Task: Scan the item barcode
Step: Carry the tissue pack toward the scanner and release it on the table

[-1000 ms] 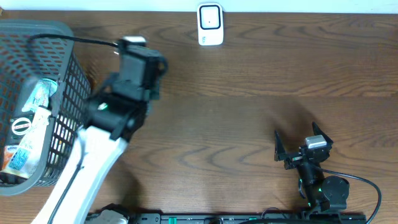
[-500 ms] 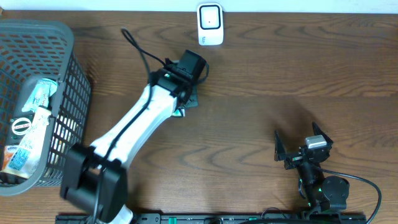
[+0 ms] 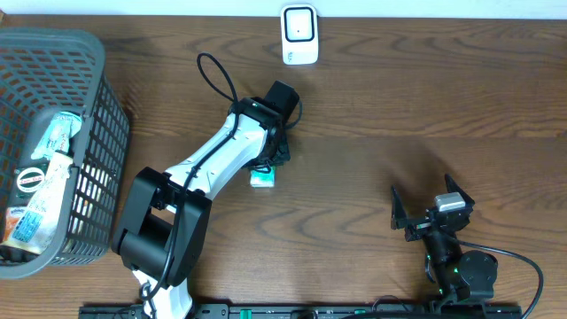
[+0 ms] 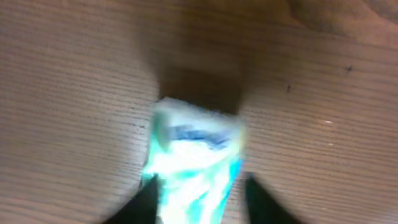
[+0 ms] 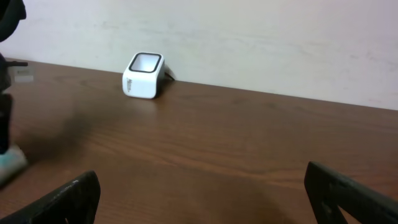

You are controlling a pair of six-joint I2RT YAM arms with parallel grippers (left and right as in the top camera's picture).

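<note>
The item is a small white and teal packet (image 3: 261, 178) lying on the wooden table near its middle. My left gripper (image 3: 268, 159) hovers right over it. In the left wrist view the packet (image 4: 196, 162) sits blurred between the dark fingers (image 4: 144, 200). The left finger is against it and the right one stands apart, so my left gripper (image 4: 199, 190) is open. The white barcode scanner (image 3: 299, 35) stands at the table's far edge, also visible as the scanner (image 5: 144, 76) by the wall. My right gripper (image 3: 425, 204) rests open and empty at the front right.
A grey mesh basket (image 3: 93, 53) at the left edge holds several packaged goods (image 3: 42, 182). The left arm's cable (image 3: 213, 75) loops over the table behind the arm. A black rail (image 3: 292, 310) runs along the front edge.
My left arm swung from beside the basket to the middle of the table with the packet. Its jaws have parted and the packet now lies on the wood. The right arm has not moved.
</note>
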